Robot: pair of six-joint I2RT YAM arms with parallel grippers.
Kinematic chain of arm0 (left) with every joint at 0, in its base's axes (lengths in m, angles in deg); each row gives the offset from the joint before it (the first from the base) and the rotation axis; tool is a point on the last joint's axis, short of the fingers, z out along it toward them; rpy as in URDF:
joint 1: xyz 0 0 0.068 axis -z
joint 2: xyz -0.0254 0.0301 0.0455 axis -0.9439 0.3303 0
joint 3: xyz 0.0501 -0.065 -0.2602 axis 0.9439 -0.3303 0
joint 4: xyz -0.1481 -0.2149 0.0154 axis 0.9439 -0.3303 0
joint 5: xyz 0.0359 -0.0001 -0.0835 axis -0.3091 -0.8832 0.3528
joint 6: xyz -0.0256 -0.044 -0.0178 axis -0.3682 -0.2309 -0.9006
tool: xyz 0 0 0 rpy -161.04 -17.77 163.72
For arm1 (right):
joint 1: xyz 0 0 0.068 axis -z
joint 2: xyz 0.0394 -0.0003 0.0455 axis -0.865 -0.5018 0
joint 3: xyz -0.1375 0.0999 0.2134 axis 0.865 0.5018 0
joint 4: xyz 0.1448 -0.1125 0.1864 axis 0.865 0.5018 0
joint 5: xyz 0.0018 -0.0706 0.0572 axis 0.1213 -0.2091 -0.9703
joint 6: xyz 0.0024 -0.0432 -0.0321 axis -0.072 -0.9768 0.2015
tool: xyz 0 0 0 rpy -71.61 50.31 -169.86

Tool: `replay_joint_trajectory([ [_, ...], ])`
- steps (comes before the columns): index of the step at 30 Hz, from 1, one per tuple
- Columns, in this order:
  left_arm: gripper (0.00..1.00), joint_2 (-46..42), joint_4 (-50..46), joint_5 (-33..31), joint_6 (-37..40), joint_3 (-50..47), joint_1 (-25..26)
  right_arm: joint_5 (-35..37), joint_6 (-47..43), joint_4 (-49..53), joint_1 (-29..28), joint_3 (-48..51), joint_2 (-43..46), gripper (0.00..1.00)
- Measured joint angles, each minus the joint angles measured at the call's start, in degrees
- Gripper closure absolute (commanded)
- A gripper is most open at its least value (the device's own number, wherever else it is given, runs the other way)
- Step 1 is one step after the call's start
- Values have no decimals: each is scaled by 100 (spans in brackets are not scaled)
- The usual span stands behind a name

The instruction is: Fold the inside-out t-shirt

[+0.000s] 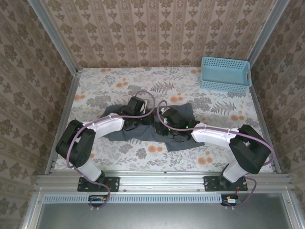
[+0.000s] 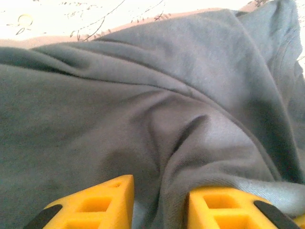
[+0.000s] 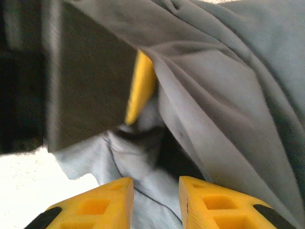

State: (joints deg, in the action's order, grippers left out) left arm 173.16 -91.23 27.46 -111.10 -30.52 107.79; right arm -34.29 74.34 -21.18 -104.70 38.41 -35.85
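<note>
From my console, the light blue basket sat at the far right corner of the floral table, and I took my bearings from it. The inside-out t-shirt lay crumpled well to the left of the basket and nearer the arm bases, apart from it and spread wider than it was deep. Both arms reached in over the cloth. The right gripper hung above the half of the shirt nearer the basket. The left gripper hung just beside it, on the side away from the basket.

In the left wrist view, the left gripper had its yellow fingers standing apart, low against the grey t-shirt. A soft ridge of fabric rose into the gap, but I saw nothing clamped. In the right wrist view, the right gripper also had its fingers parted, with a loose fold of the t-shirt lying between them and not visibly pinched. Past them I saw one more yellow finger against a dark, blurred block, tucked under a hanging edge of cloth.
</note>
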Motion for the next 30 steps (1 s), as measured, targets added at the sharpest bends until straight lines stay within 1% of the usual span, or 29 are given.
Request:
replay_joint_trajectory([
  [4,69,0,-28,-59,22,-81,0,-127,-4,-26,-48,-190,-98,70],
  [8,68,-2,-2,-103,22,-131,-7,-101,-96,37,-144,-339,-208,70],
  [15,67,-11,138,-17,-28,-393,-210,186,-291,289,-133,-638,-855,71],
  [18,64,-15,212,48,-48,-409,-284,337,-352,424,-101,-693,-1078,72],
  [30,59,-560,461,72,-90,-761,-310,1141,-638,789,103,-929,-1327,71],
])
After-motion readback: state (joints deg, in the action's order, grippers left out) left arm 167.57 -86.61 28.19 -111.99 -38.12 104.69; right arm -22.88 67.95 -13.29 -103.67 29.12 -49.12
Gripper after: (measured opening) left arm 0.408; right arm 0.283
